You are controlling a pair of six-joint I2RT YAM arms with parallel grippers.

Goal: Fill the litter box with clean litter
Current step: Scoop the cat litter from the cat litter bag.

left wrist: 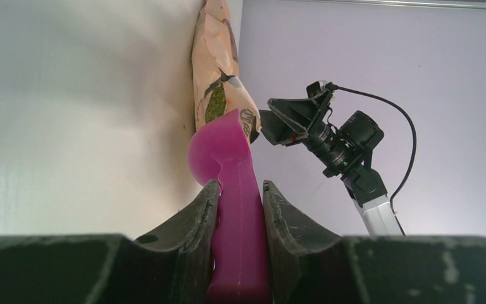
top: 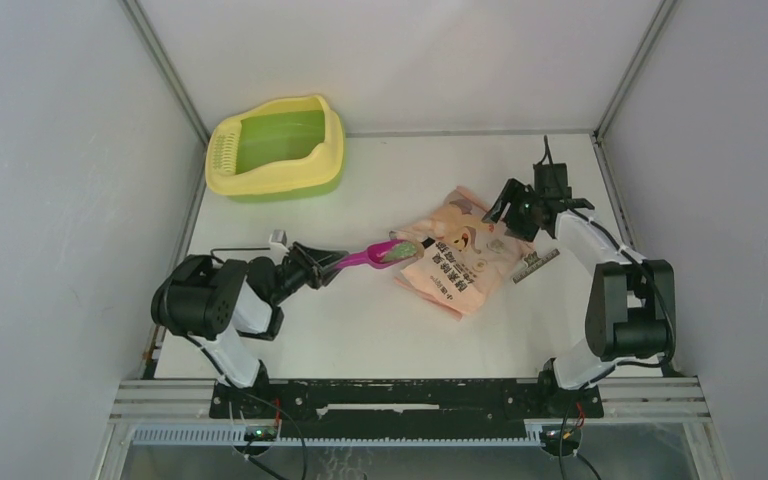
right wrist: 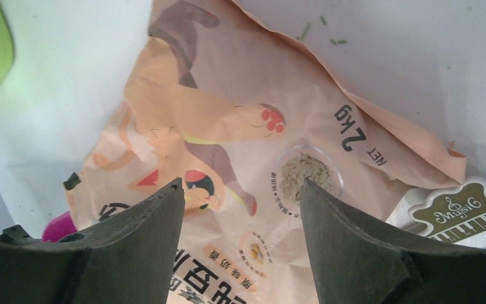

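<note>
The left gripper is clamped on the handle of the magenta scoop, whose bowl meets the mouth of the bag. The right gripper hangs open over the bag. The litter box sits at the far-left corner of the counter.

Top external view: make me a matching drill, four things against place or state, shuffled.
1. litter box
2. scoop
3. bag
4. right tool

A. open, over the bag
B. far left corner of the table
C. clamped in the left tool
D. lying flat, mid-table

Pairs: 1-B, 2-C, 3-D, 4-A
</note>
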